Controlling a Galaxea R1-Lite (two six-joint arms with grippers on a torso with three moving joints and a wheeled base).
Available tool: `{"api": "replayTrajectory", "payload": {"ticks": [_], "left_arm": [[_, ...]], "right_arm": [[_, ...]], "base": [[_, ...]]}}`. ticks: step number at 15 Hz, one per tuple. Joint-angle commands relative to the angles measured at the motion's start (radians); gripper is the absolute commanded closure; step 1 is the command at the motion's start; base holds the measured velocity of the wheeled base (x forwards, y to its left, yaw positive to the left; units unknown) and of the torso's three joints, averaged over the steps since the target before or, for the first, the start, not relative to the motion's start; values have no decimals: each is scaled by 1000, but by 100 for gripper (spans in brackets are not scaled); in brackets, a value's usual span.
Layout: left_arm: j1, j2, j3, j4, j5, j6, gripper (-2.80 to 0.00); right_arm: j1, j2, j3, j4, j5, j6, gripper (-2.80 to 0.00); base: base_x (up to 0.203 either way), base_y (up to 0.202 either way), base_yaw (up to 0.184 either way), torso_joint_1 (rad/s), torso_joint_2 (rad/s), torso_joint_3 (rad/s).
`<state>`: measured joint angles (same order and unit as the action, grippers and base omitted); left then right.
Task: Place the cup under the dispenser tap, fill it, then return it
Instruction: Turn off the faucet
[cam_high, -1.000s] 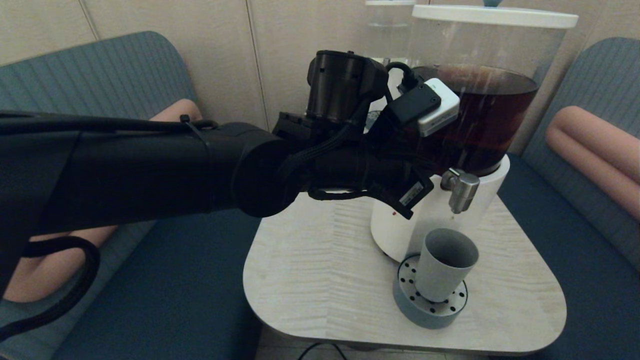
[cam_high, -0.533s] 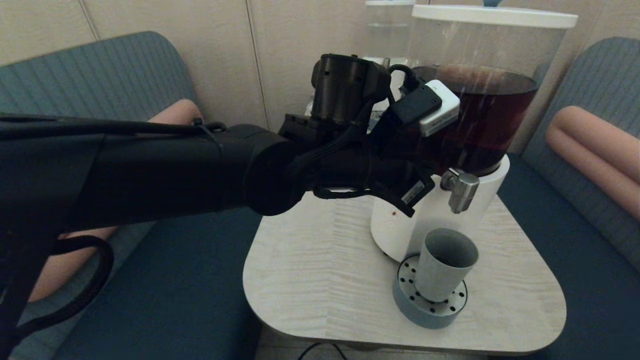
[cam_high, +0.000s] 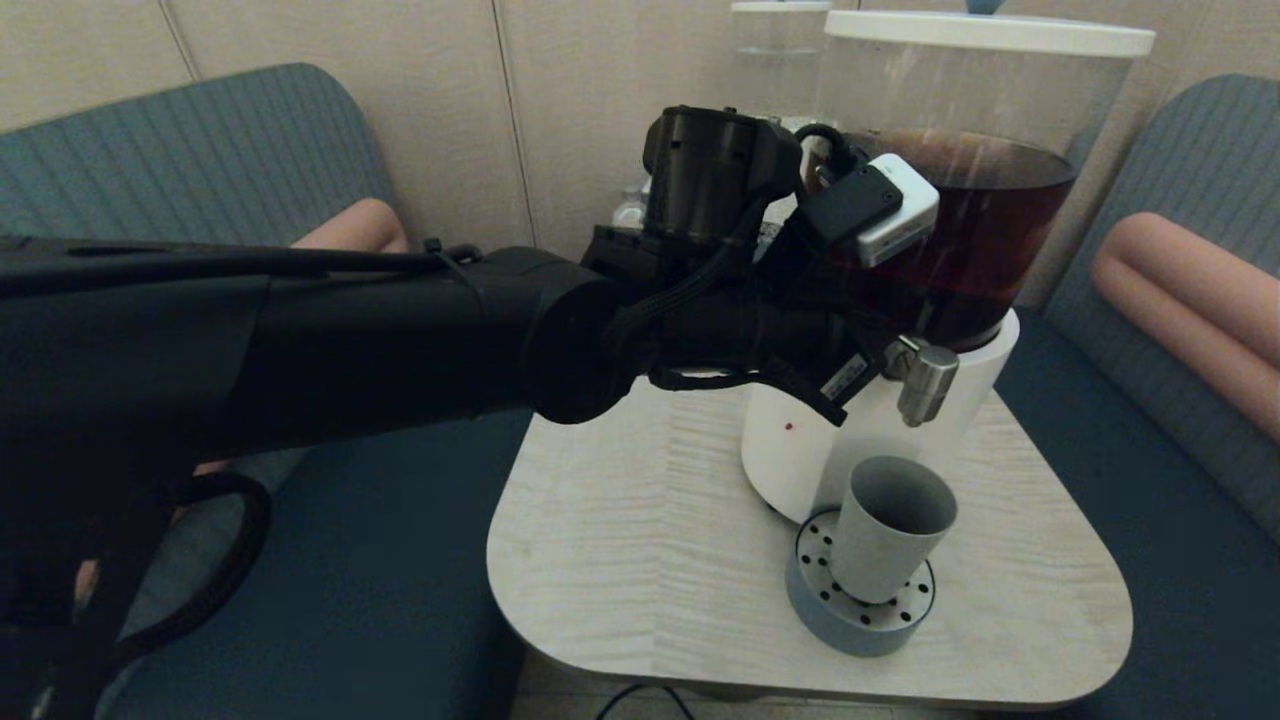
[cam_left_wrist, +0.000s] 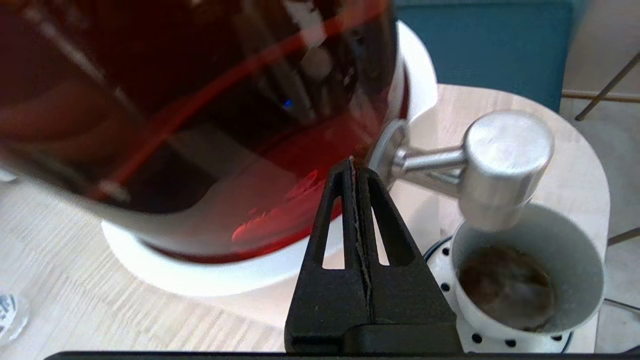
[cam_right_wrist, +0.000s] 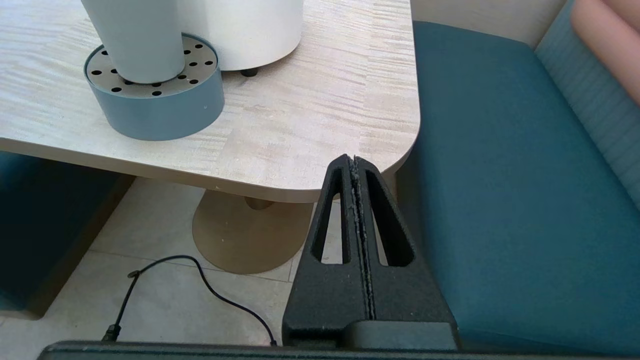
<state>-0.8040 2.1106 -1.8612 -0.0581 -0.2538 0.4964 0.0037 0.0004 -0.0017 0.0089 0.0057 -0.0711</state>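
Beside the big clear-tank dispenser (cam_high: 930, 200), the left gripper (cam_left_wrist: 354, 165) hangs with its two black fingers pressed flat together, holding nothing. Its tip sits just at the root of the dispenser tap (cam_left_wrist: 492, 165), a short brushed-metal cylindrical spout on a thin stem sticking out of the white base (cam_high: 870, 440); whether the tip actually touches the stem cannot be told. From the head view the left arm reaches across from the robot's left, and the gripper itself is hidden behind the wrist and its camera box.

Below the gripper's tip and a little toward the robot's right stands the cup (cam_high: 888, 540), a small plain matte grey-blue tapered tumbler with no handle. It is upright, directly under the tap's mouth, and well clear of the fingers. The left wrist view shows a shallow pool of dark brown liquid (cam_left_wrist: 507, 285) at its bottom. The cup rests on a round grey-blue drip tray with a perforated top (cam_high: 815, 600), which stands on the pale wood-grain table (cam_high: 640, 560) against the dispenser's base.

Beyond the gripper, the tank's dark brown liquid fills the view.

The right gripper (cam_right_wrist: 356, 165) is parked low off the table's corner, above the floor and the teal seat (cam_right_wrist: 500, 175), fingers closed together and empty.
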Motion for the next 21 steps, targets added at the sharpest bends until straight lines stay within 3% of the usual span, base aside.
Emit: {"api": "replayTrajectory", "payload": {"ticks": [1, 21], "left_arm": [[0, 24, -25, -2, 0, 4, 0], [-9, 34, -44, -16, -32, 1, 0]], "right_arm": [[0, -2, 0, 0, 0, -1, 0], [0, -2, 0, 0, 0, -1, 0]], "base": [[0, 0, 0, 0, 0, 0], [0, 0, 0, 0, 0, 0]]}}
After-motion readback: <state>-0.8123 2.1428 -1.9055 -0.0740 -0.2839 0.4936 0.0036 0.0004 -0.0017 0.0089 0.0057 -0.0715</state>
